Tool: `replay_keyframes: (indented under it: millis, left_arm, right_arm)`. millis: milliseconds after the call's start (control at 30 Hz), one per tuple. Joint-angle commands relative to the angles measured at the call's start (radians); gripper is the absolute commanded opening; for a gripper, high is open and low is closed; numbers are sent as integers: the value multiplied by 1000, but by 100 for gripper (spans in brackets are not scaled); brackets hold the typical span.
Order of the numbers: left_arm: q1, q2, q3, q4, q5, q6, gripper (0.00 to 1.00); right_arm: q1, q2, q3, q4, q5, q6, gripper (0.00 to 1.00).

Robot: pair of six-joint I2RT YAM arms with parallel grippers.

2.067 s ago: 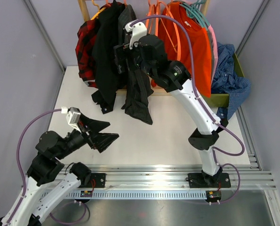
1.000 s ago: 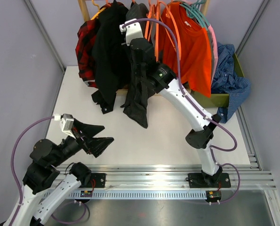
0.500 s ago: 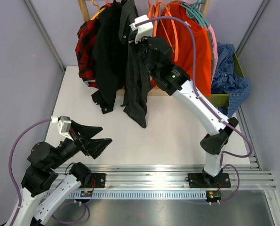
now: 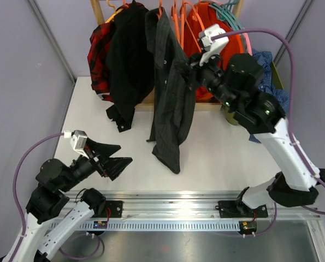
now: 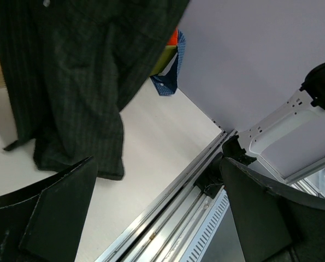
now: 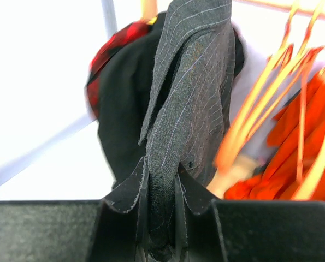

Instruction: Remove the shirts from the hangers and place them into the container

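**Right gripper (image 6: 161, 183) pinches the pinstriped shirt (image 4: 170, 109)**

Nearest, the left gripper (image 4: 124, 153) hangs over the table (image 4: 217, 158), its fingers spread wide and holding nothing. Farther back, the right gripper's fingers press on a fold of the charcoal shirt, which hangs beside orange hangers (image 4: 179, 19). At the far right, the olive container (image 4: 255, 115) holds a blue checked shirt (image 4: 263, 82).

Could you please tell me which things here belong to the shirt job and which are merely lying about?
Job: charcoal pinstriped cloth shirt in the right gripper; black cloth shirt; red-black plaid shirt; orange tee; orange plastic hangers; olive-green plastic tub.
Lying about: pale wooden rack; white table; aluminium rail.
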Motion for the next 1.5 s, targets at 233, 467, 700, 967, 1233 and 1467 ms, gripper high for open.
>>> replay_keyframes:
  millis: [233,467,700,967,1233,1467]
  left_arm:
    - [1,197,178,198,73,7,99]
    - [1,353,286,292,27,25,99]
    - [-1,522,280,500,37,-14,99]
    - [-82,662,280,655,-61,-11,99]
    - [-113,734,287,751,-98,-25,99]
    - [-114,772,291,789,-122,-42,99]
  right_arm:
    - [31,-354,-270,-255,-248,151,0]
    - [32,-474,-420,-376,-275,212,0]
    - [34,-569,-519,-315,-368,240,0]
    - [32,-584,-540,-267,-483,255,0]
    - [32,-591,-545,-255,-512,270,0]
    - [32,-603,-548,-253,-518,275,0]
